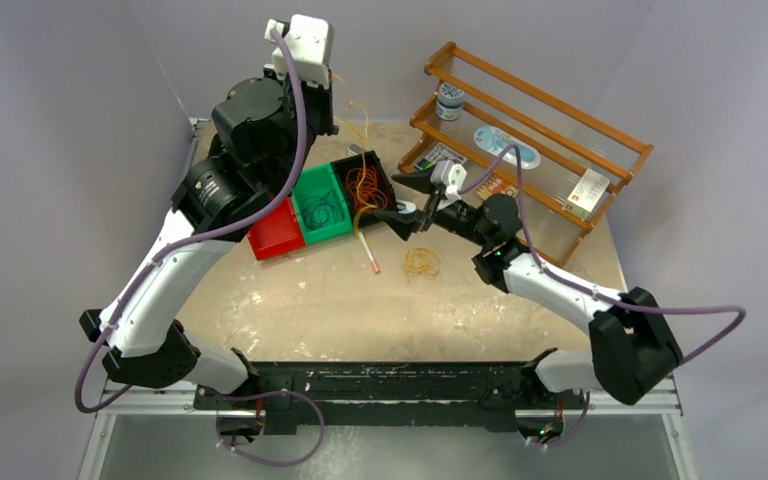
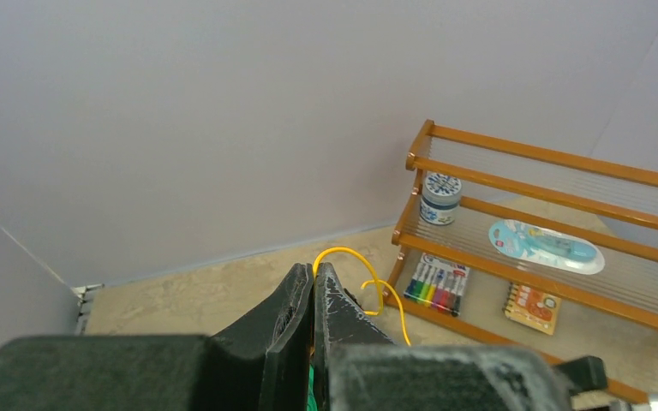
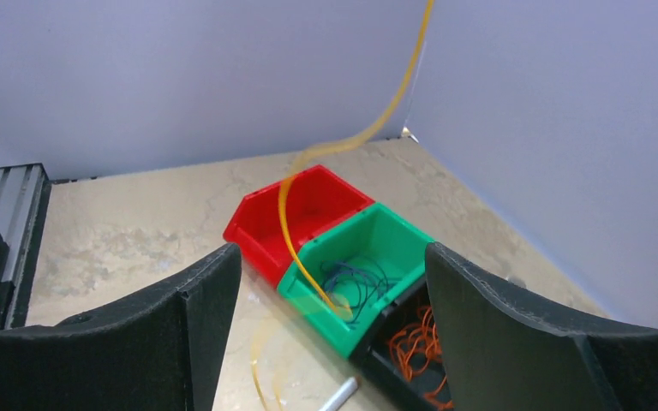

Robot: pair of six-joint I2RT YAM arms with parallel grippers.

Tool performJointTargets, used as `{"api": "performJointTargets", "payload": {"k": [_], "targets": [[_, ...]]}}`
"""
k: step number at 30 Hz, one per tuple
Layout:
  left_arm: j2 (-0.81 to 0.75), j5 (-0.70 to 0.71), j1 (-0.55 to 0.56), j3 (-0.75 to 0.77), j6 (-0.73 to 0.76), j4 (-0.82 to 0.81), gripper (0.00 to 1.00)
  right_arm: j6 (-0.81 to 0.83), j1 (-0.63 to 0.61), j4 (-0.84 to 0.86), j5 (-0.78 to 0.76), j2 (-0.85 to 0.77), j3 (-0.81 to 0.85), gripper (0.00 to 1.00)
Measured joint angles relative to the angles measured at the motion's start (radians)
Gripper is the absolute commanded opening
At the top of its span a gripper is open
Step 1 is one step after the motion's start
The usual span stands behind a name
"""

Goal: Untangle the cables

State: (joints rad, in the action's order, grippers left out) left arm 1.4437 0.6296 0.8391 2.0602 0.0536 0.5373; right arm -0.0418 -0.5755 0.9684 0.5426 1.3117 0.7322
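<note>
1. Red plastic bin (image 1: 275, 238) sits touching the left side of the green bin (image 1: 322, 205) on the worktop (image 1: 310, 300), its red floor in plain view.
2. Inside the green bin lies a dark green-black cable (image 1: 325, 212), coiled loosely and flat.
3. Touching the green bin's right side is the black bin (image 1: 384, 178), which holds a heap of red-orange cable (image 1: 365, 186) loops.
4. Raised above and behind the green bin, the left gripper (image 2: 314, 272) is pressed together, pinching a yellow cable (image 2: 343, 253) that arches out past its fingertips. From there the strand hangs down with its long axis close to upright and several bends. In the right wrist view it crosses in front of the green bin. I cannot tell where its lower end lies.
5. Low and right of the green bin, just past the black bin, the right gripper (image 1: 400, 198) is spread wide around nothing and points towards the bins.
6. A white pen (image 1: 370, 252) lies in front of the green bin and to its right.
7. Further right of the green bin, a yellow-orange coil (image 1: 422, 262) lies flat on the worktop.
8. Well right of the green bin, a wooden rack (image 1: 560, 110) carries a jar (image 1: 450, 100) and a pack of markers (image 2: 437, 282).
</note>
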Motion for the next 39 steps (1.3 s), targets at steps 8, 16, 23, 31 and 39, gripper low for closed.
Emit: {"api": "performJointTargets", "payload": {"k": [8,16,23,31,39], "targets": [[-0.024,-0.043,0.0,-0.02,-0.019,0.003,0.0,0.01,0.0,0.055,0.097,0.174,0.119,0.56],[-0.033,-0.066,0.0,-0.032,-0.035,0.003,0.0,-0.006,0.0,0.06,0.135,0.286,0.172,0.25],[-0.038,-0.068,0.0,-0.044,-0.035,0.003,0.0,-0.034,0.0,0.084,0.134,0.305,0.184,0.63],[-0.042,-0.068,0.0,-0.044,-0.035,0.003,0.0,-0.045,0.0,0.127,0.17,0.305,0.184,0.59],[-0.042,-0.069,0.0,-0.045,-0.035,0.003,0.0,-0.063,-0.01,0.132,0.261,0.374,0.264,0.45]]}}
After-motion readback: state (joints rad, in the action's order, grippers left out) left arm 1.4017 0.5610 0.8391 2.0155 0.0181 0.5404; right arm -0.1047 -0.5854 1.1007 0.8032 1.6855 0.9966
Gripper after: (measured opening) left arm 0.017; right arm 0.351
